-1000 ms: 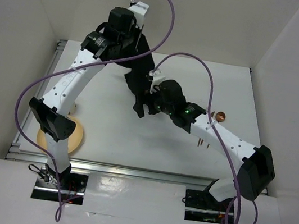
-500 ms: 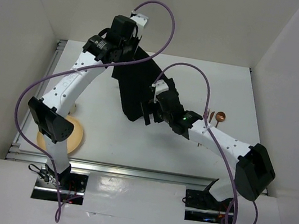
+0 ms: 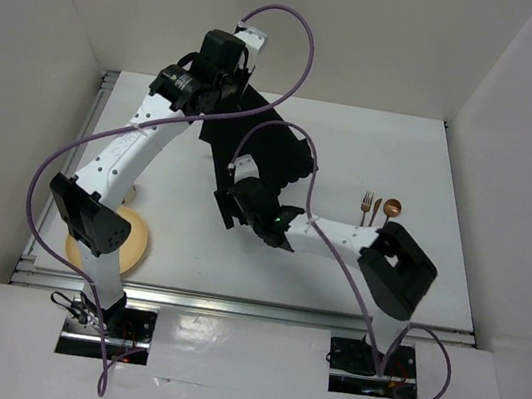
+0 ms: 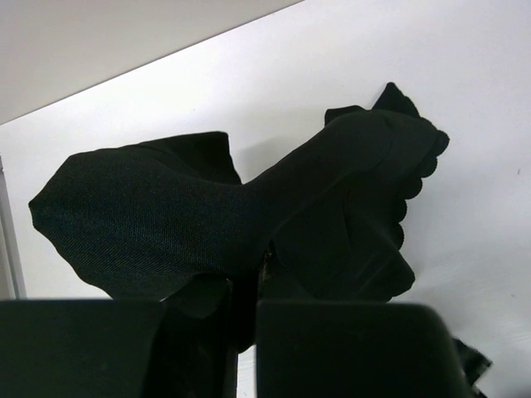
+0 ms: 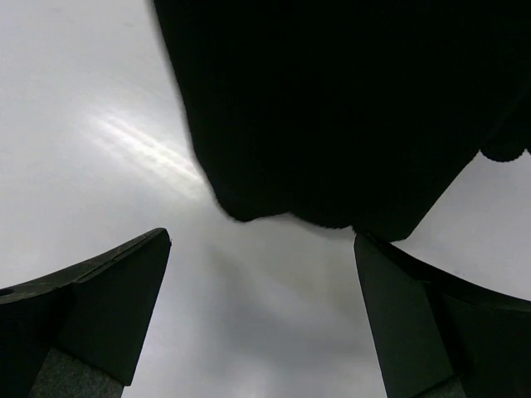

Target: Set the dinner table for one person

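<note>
The black cloth mat (image 3: 264,149) hangs rumpled over the white dinner table (image 3: 405,151), a little left of centre. My left gripper (image 3: 226,84) is shut on the mat's far corner; in the left wrist view the mat (image 4: 207,207) bunches out from between the dark fingers (image 4: 332,348). My right gripper (image 3: 225,205) is open and empty, just off the mat's near edge. In the right wrist view the mat's edge (image 5: 348,108) hangs above the gap between the two spread fingers (image 5: 99,307), with bare table (image 5: 99,124) beneath.
A copper fork (image 3: 366,207), knife (image 3: 375,212) and spoon (image 3: 392,207) lie side by side at the right. A tan wooden plate (image 3: 141,241) sits at the near left, partly under the left arm. Silver rails (image 3: 229,303) edge the table; white walls surround it.
My right gripper has come down closer to the table by the mat's near edge, uncovering the cutlery. The mat has spread from a narrow hanging fold to hang wider over the table.
</note>
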